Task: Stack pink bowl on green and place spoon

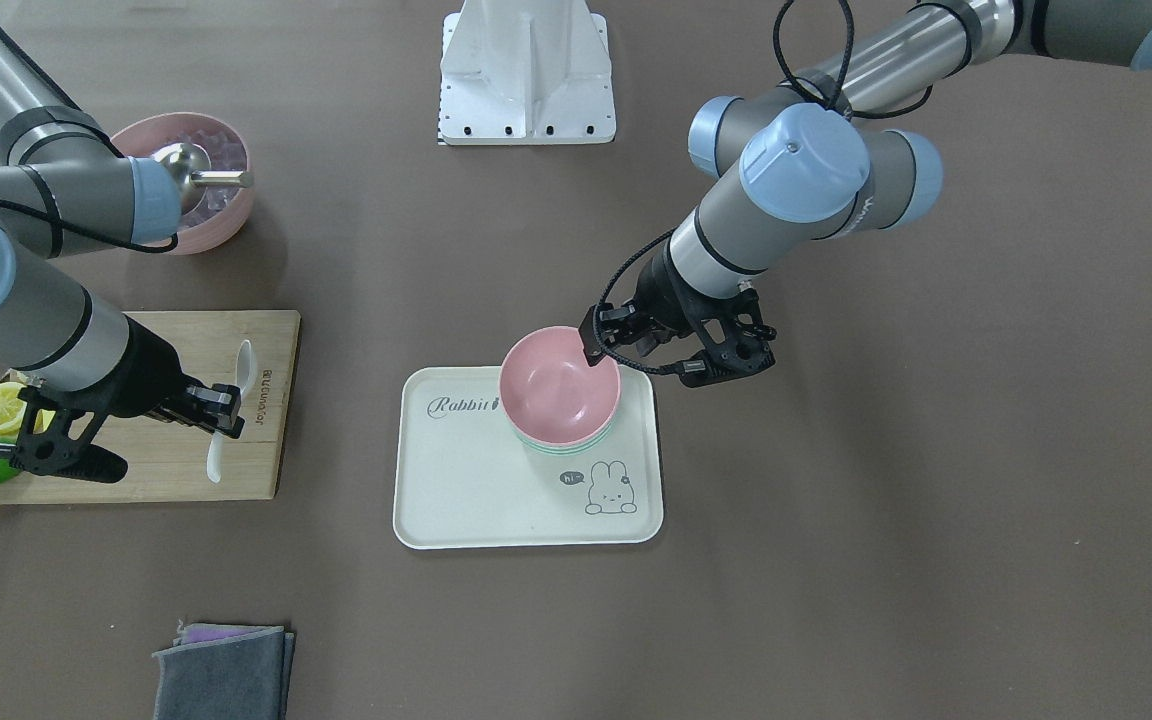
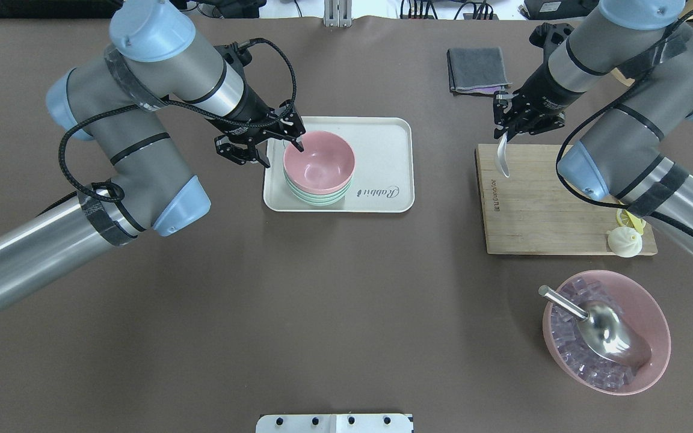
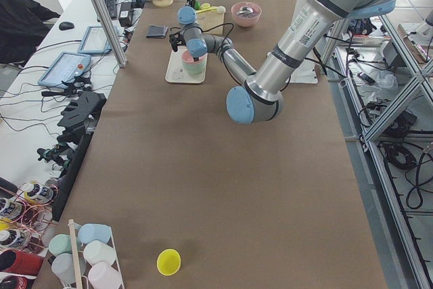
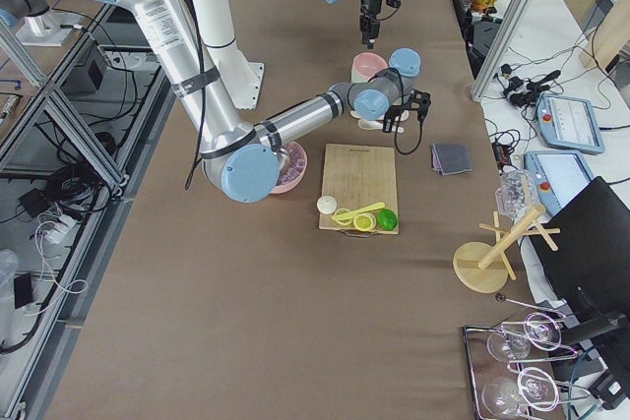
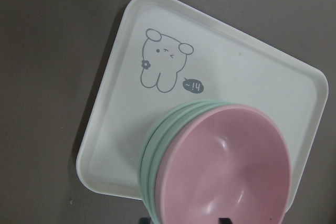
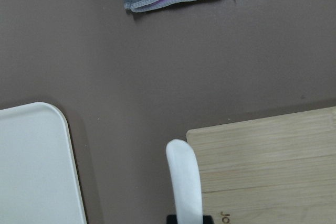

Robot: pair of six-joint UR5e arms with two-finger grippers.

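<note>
A pink bowl (image 2: 319, 161) sits nested on a stack of green bowls (image 2: 313, 199) on the cream rabbit tray (image 2: 382, 150). My left gripper (image 2: 281, 153) is above the bowl's rim, jaws apart, with both fingers clear of the bowl; the left wrist view shows the pink bowl (image 5: 226, 166) just ahead of the fingertips. My right gripper (image 2: 503, 137) is shut on the handle of a white spoon (image 2: 503, 161) at the far left corner of the wooden cutting board (image 2: 539, 204). The right wrist view shows the spoon (image 6: 182, 177) sticking out from between the fingers.
A larger pink bowl (image 2: 653, 355) of ice cubes with a metal scoop (image 2: 605, 331) stands near the robot on the right. A bun (image 2: 624, 243) and a lemon slice lie on the board. A folded grey cloth (image 2: 477, 69) lies beyond the board.
</note>
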